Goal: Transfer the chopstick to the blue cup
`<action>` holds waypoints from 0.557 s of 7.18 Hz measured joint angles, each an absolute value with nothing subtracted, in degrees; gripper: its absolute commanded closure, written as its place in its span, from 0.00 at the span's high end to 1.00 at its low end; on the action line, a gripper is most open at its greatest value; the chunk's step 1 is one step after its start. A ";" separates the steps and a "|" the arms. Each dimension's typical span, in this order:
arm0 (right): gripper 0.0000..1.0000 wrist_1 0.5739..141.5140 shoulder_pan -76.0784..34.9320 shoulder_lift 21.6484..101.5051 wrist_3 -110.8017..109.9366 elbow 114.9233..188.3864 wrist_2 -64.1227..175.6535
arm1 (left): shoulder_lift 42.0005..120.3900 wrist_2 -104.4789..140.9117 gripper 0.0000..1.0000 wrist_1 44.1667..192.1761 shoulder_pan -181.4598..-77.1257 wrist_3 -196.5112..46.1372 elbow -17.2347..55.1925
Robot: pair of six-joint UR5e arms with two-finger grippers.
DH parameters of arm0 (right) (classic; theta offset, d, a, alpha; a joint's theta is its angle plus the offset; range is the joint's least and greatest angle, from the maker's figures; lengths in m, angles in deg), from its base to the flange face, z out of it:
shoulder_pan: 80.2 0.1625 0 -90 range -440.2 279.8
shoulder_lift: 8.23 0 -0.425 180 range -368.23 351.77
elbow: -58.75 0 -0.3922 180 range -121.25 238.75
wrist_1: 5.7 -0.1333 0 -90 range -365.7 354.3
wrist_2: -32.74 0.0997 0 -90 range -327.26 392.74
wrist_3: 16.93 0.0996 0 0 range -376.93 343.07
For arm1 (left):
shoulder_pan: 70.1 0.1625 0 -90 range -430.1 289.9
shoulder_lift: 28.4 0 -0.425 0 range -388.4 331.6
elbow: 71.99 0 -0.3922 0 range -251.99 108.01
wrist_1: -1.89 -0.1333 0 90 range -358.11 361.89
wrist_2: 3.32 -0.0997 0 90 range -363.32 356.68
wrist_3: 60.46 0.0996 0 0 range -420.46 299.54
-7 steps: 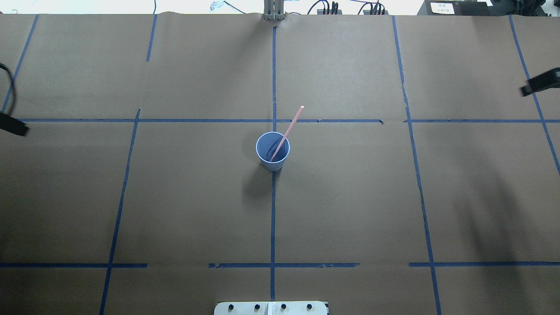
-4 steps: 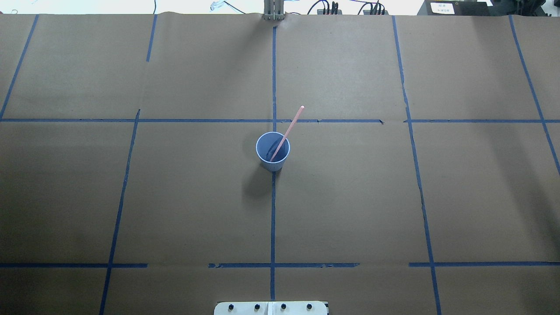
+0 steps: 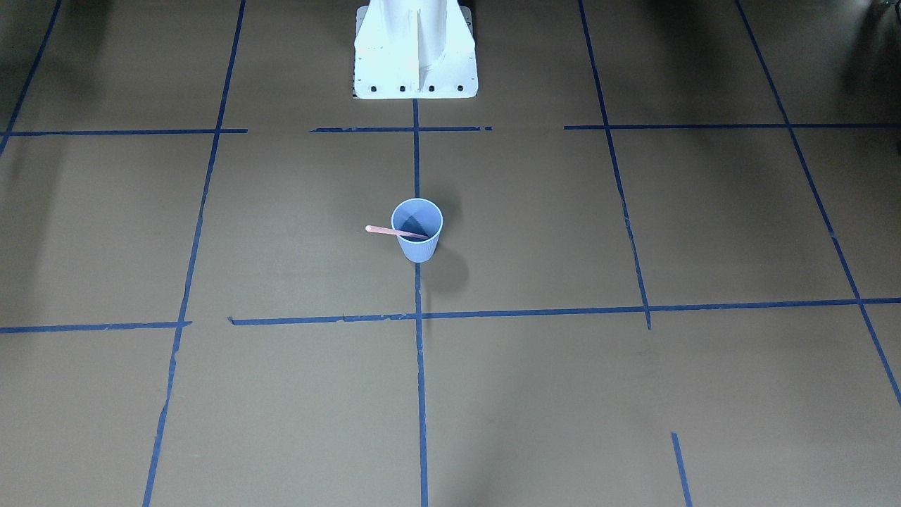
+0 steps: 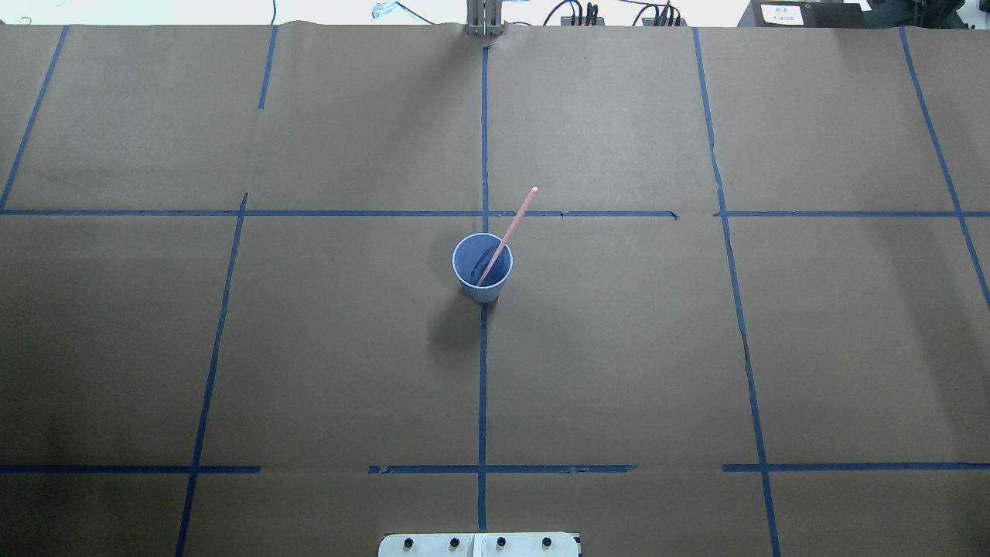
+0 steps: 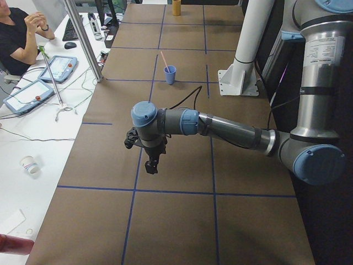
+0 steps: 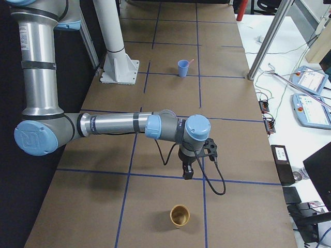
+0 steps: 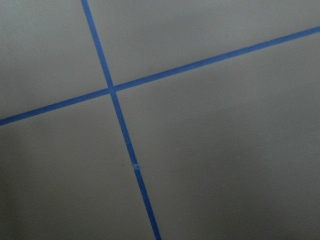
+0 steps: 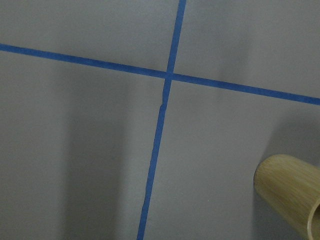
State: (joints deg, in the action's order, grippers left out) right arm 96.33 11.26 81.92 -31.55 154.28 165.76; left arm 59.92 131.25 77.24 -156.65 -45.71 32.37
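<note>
The blue cup [image 4: 482, 280] stands upright at the table's middle, on a blue tape line. The pale pink chopstick [image 4: 516, 218] leans in it, lower end inside, upper end over the rim toward the far right; both also show in the front view as cup [image 3: 418, 246] and chopstick [image 3: 380, 229]. Neither gripper shows overhead. My left gripper [image 5: 151, 165] hangs over the table's left end, far from the cup [image 5: 170, 74]. My right gripper [image 6: 187, 173] hangs over the right end. Whether either is open or shut, I cannot tell.
A bamboo-coloured cup [image 6: 180, 216] stands on the table just beyond my right gripper, also in the right wrist view [image 8: 290, 192]. The white robot base [image 3: 415, 49] sits at the near edge. A person [image 5: 16, 38] sits past the far side by control tablets.
A second ago black gripper tips showed at the left and right edges of the overhead view; both have gone out of it. The cup and chopstick have not moved.
</note>
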 measured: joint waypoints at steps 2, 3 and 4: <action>1.00 96.28 11.29 82.80 -32.08 154.24 165.62 | 54.06 131.39 1.00 78.23 -158.39 -45.28 33.96; 1.00 96.28 11.29 83.22 -32.21 154.58 165.65 | 51.93 131.41 1.00 79.15 -159.15 -45.44 34.31; 1.00 96.24 11.29 83.77 -32.32 154.75 165.61 | 51.12 131.44 1.00 79.73 -159.50 -45.61 34.50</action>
State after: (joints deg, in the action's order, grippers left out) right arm 96.24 11.29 83.77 -32.32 154.75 165.61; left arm 51.12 131.44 79.73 -159.50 -45.61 34.50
